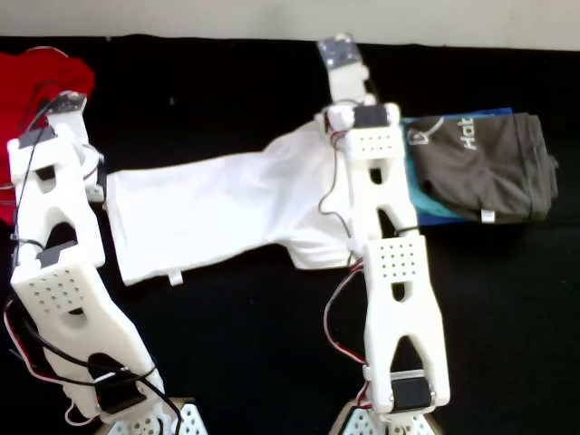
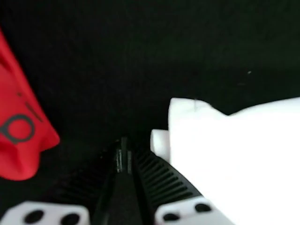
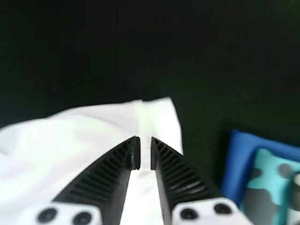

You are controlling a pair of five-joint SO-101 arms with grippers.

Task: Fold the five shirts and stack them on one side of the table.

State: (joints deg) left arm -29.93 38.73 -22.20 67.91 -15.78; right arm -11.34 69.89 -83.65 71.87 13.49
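A white shirt (image 1: 227,213) lies spread across the middle of the black table (image 1: 272,362). My left gripper (image 2: 123,149) is shut, low over bare table, with the shirt's corner (image 2: 225,150) just beside one finger. The left arm (image 1: 54,272) stands at the shirt's left edge. My right gripper (image 3: 143,152) has its fingers at a fold of the white shirt (image 3: 70,140) near its far edge. The right arm (image 1: 394,272) stretches over the shirt's right part. A red shirt (image 1: 36,82) lies crumpled at the back left, and is the red cloth (image 2: 18,126) in the left wrist view.
A folded grey shirt (image 1: 489,168) rests on a blue one (image 1: 426,204) at the right side, just right of the right arm. The blue shirt (image 3: 262,173) sits close beside my right gripper. Black table lies open along the back and at the front between the arms.
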